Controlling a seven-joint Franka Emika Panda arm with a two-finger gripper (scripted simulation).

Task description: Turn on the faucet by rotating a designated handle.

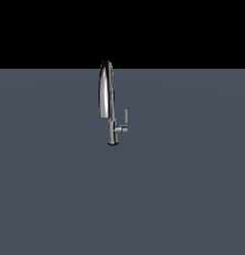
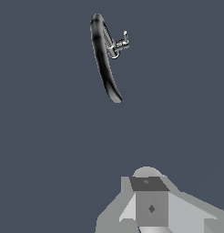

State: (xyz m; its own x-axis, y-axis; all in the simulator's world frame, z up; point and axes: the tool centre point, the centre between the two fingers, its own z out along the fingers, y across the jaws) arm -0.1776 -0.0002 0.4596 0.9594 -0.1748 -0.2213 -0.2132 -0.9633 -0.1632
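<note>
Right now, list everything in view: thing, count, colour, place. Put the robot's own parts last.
faucet: one, chrome with a dark base, standing upright on the floor, mid-scene in the exterior view.
handle: one, grey rod, pointing up from a short stub on the exterior view's right of the faucet.
floor: one, flat blue-grey, under everything.
gripper: one, grey, seen only in the wrist view, apart from the faucet, holding nothing; fingertips out of frame.
</note>
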